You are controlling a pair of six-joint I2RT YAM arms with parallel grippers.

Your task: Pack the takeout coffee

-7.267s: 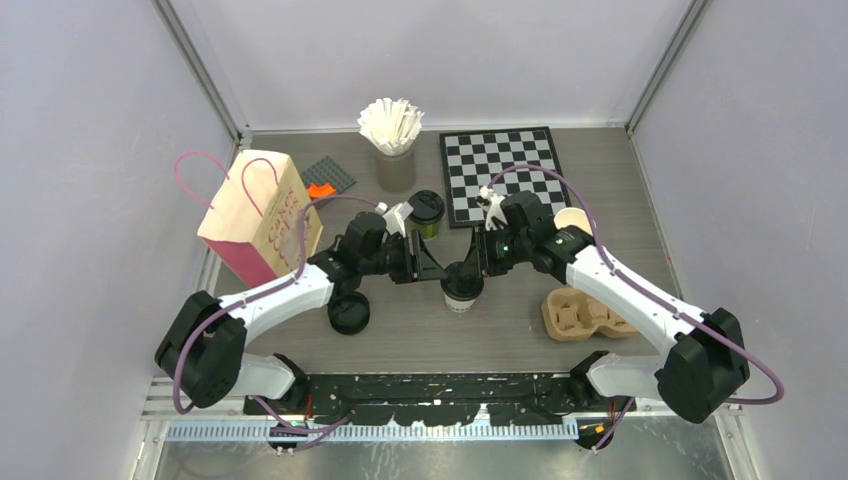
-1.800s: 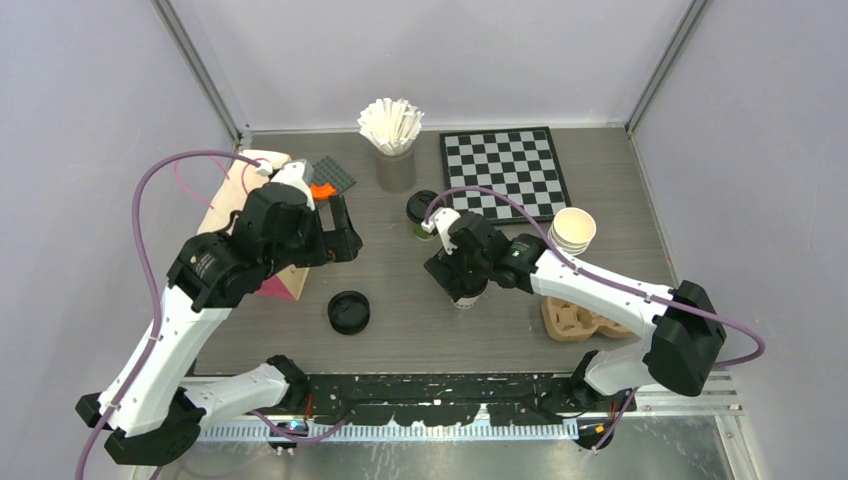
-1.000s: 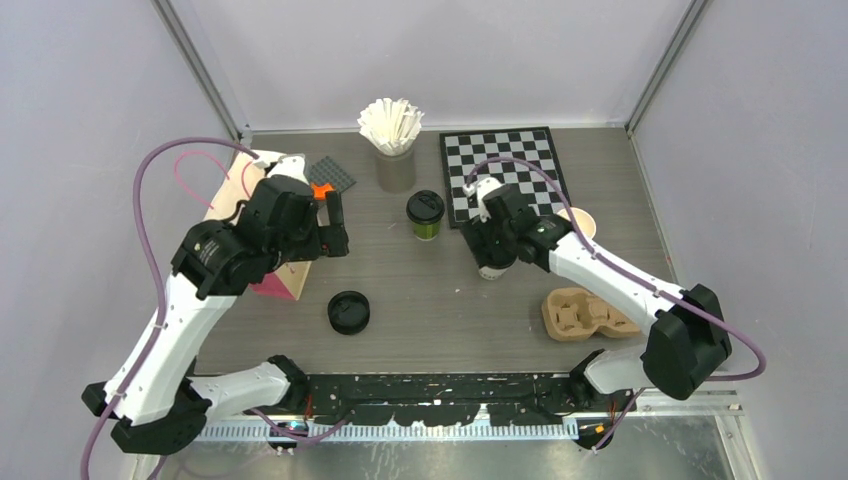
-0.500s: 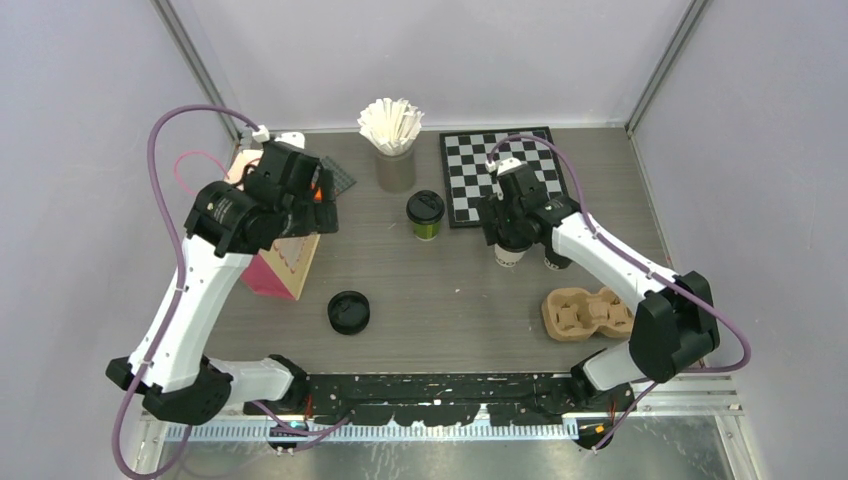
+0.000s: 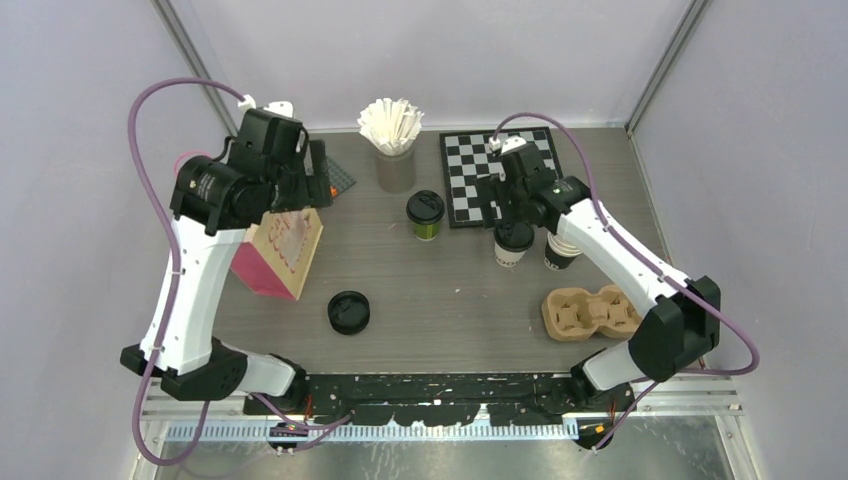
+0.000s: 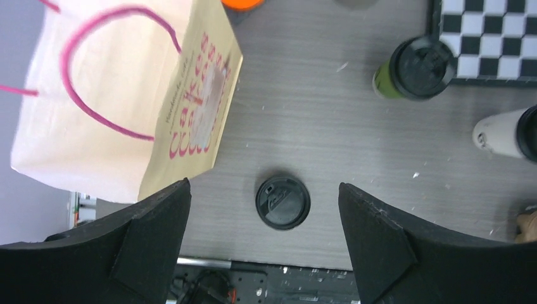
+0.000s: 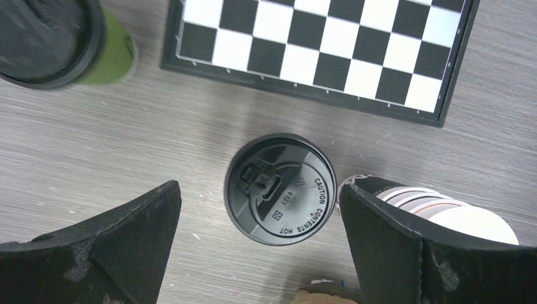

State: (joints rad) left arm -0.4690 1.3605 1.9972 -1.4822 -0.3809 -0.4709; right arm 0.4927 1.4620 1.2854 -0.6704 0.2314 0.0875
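Observation:
One takeout coffee (image 5: 425,213) with a green wall and black lid stands mid-table, left of the chessboard; it also shows in the wrist views (image 6: 415,68) (image 7: 50,38). A second lidded cup (image 5: 513,243) (image 7: 280,188) with a pale wall stands further right. My right gripper (image 5: 513,212) (image 7: 259,189) hangs open over it, with a finger on either side and clear of the lid. My left gripper (image 5: 312,188) (image 6: 264,185) is open and empty, raised high beside the top of the paper bag (image 5: 280,240) (image 6: 126,95).
A loose black lid (image 5: 349,311) (image 6: 282,202) lies near the front. A stack of empty cups (image 5: 560,250) (image 7: 443,212) stands right of the pale cup. The brown carrier (image 5: 590,312) is at front right. At the back are the chessboard (image 5: 500,175) and a cup of white sticks (image 5: 392,130).
My right gripper moved right and back with the pale lidded cup, left it beside the stacked cups and rose. The left arm lifted and swung back over the bag.

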